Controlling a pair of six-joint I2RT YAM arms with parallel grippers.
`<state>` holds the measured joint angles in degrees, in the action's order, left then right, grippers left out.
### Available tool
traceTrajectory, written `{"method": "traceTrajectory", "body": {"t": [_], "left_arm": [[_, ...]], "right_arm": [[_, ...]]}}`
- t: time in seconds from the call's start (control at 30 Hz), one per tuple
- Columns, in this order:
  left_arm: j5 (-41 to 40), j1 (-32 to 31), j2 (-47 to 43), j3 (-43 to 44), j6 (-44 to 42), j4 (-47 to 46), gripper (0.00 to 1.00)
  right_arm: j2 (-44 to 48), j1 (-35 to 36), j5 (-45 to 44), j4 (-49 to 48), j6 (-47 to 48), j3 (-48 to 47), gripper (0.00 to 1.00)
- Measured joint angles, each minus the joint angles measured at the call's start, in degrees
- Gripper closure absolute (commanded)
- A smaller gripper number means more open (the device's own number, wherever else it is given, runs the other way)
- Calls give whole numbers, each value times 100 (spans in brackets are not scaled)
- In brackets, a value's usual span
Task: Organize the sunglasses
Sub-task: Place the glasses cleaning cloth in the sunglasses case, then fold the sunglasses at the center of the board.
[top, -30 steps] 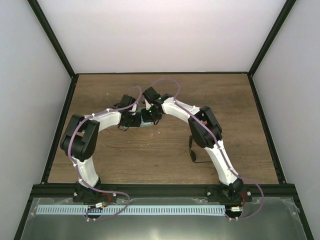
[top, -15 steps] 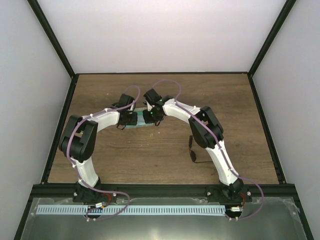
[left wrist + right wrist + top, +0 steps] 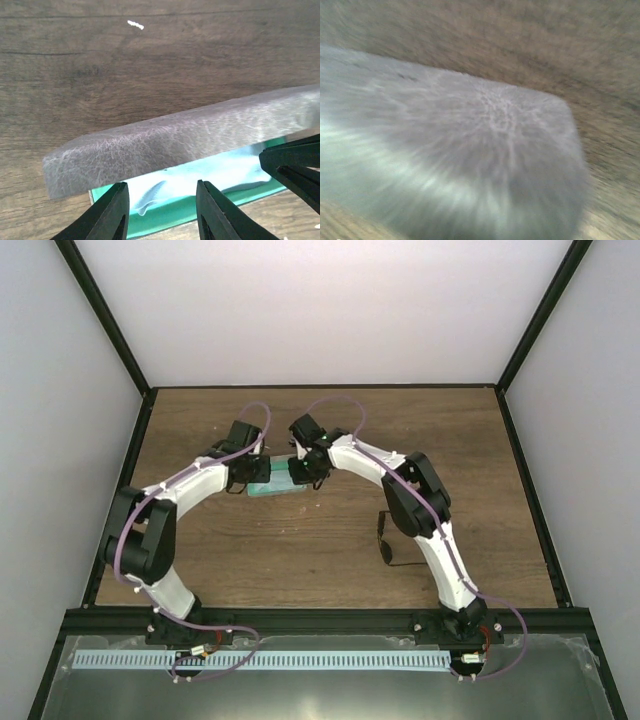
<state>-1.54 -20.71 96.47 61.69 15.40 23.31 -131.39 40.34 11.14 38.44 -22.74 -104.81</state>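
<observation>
The sunglasses [image 3: 384, 538] lie on the table beside the right arm's forearm, thin black frame, far from both grippers. The grey case [image 3: 276, 488] lies mid-table with its green inside showing. In the left wrist view its grey lid [image 3: 175, 142] stands raised over the green tray [image 3: 200, 197], with the light blue cloth [image 3: 210, 172] inside. My left gripper [image 3: 257, 471] is open and empty above the case's left end. My right gripper [image 3: 303, 471] is at the lid. Its wrist view is blurred and filled by the lid [image 3: 470, 160], so its fingers are hidden.
The wooden table [image 3: 330, 560] is walled by white panels with black frame rails on the left, right and back. A black part of the right gripper [image 3: 295, 162] pokes into the left wrist view beside the case. A small white speck [image 3: 135, 24] lies beyond the case.
The left arm's elbow has swung out to the left and its gripper has drawn back a little. More of the case's green inside shows now. The sunglasses have not moved.
</observation>
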Motion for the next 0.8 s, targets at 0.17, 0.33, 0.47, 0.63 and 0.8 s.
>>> {"method": "traceTrajectory", "body": {"t": [0.17,0.33,0.47,0.63,0.8], "left_arm": [[203,-26,-339,2,111,42,59],[352,-387,-494,101,317,52,59],[538,-1056,-485,372,516,96,61],[931,-1969,-96,1025,743,-26,58],[977,-2638,750,1740,772,57,42]], "right_arm": [[745,-11,-306,-94,-120,350,89],[2697,-17,-1084,-621,-621,2210,45],[4542,-254,-1532,-879,-999,3842,36],[5407,-1045,-1810,-678,-1290,4653,34],[5899,-1263,-1902,-46,-1790,5316,35]]}}
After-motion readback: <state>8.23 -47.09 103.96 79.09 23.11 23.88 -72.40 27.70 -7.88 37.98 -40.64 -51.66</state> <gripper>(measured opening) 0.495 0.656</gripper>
